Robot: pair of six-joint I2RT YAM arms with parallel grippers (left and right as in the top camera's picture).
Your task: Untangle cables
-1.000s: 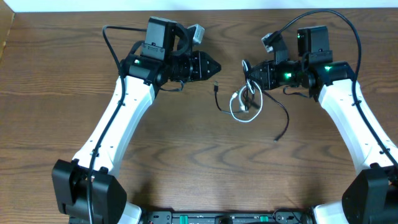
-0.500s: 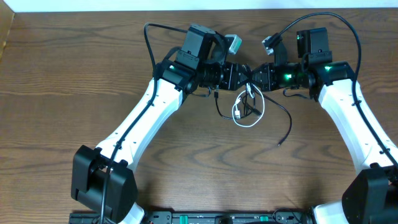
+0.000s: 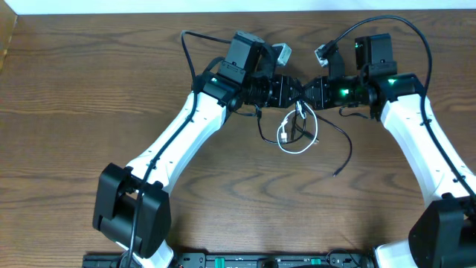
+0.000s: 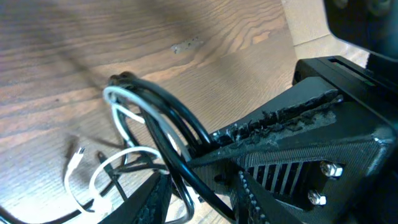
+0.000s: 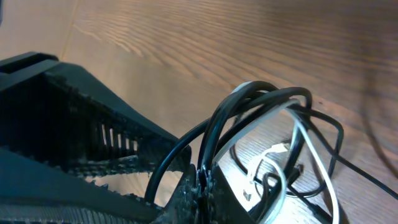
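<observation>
A tangle of a white cable (image 3: 296, 140) and black cables (image 3: 339, 136) hangs from my right gripper above the wooden table (image 3: 89, 89). My right gripper (image 3: 308, 92) is shut on black loops at the top of the bundle; in the right wrist view its fingers (image 5: 200, 190) pinch the black cable (image 5: 214, 124). My left gripper (image 3: 291, 91) faces it tip to tip. In the left wrist view it (image 4: 200, 200) is open, with black loops (image 4: 163, 118) and white loops (image 4: 118, 102) passing between its jaws. The right gripper's body (image 4: 311, 143) fills the right of that view.
A black cable tail hangs above the table at front right (image 3: 335, 173). Another black end with a plug hangs left of the bundle (image 3: 259, 113). A white plug (image 4: 76, 155) hangs above the wood. The arms' own black leads arc over the table's back edge (image 3: 394, 18).
My left arm has swung right until its gripper meets the right gripper over the bundle. The bundle and the black tail shifted slightly. The right arm has stayed in place.
</observation>
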